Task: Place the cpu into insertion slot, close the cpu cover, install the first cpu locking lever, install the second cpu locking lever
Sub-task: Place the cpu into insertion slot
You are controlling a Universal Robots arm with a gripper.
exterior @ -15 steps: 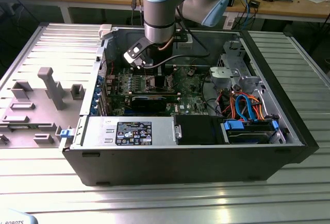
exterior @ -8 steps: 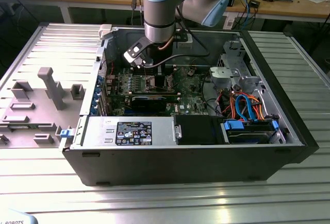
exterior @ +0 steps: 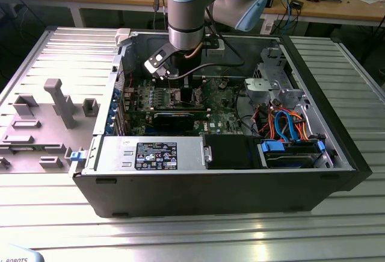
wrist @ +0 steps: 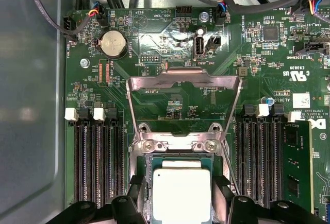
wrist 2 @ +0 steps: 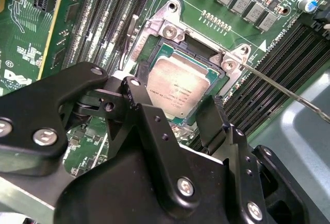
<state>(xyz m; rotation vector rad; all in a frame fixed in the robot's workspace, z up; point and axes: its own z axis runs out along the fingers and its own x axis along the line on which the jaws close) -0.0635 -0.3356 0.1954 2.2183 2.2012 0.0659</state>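
So here's my gripper down inside the open PC case, over the middle of the green motherboard in the exterior view. There's one cpu and it's sitting flat in the one insertion slot, metal top facing up. It's pretty much square, so there's no real long axis, and its edges run square with the slot's rim. My two fingers are spread a touch wider than the chip, one on each side, with a sliver of socket showing between finger and chip, so I'm not holding anything. The one cpu cover is tipped up off its hinge on the coin-cell side of the slot, and you can see board through its window. One thin wire lever sticks out from a slot corner. There are two banks of memory slots, one on each side.
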